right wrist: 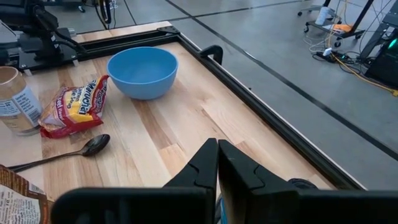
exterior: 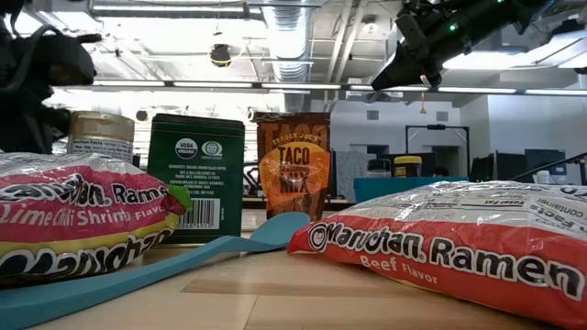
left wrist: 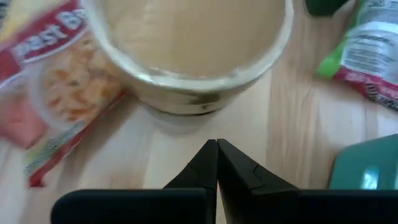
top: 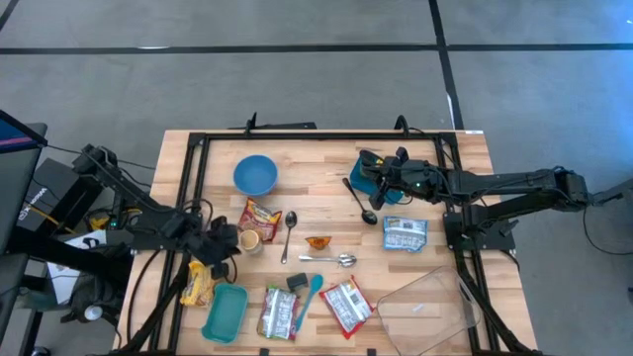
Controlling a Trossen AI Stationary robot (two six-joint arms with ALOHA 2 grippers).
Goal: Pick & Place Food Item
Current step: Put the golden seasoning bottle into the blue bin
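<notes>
Left wrist view shows the likely food item, a small round jar [left wrist: 186,56] with a pale top, standing upright on the wooden table [left wrist: 292,124] straight ahead of the left gripper [left wrist: 216,149]. That gripper's two dark fingers are pressed together and hold nothing. A strip of bare wood shows between the fingertips and the jar's base, so the two are just beside each other and not touching. In the high view the jar [top: 250,240] sits left of the table's middle, with the left gripper [top: 226,240] just beside it on the outer side, so the jar lies inward from the fingers, toward the table's centre. Being round and upright, the jar has no long axis across the table, and its only axis is vertical; a sideways grasp around its wall looks workable from this heading. My judgement is that the fingers must part before they can go round it. A red pasta packet [top: 260,216] lies right beside the jar, which may crowd one finger. The right gripper [top: 368,176], also closed and empty, waits well apart near the back right, so the left arm is much the nearer.
</notes>
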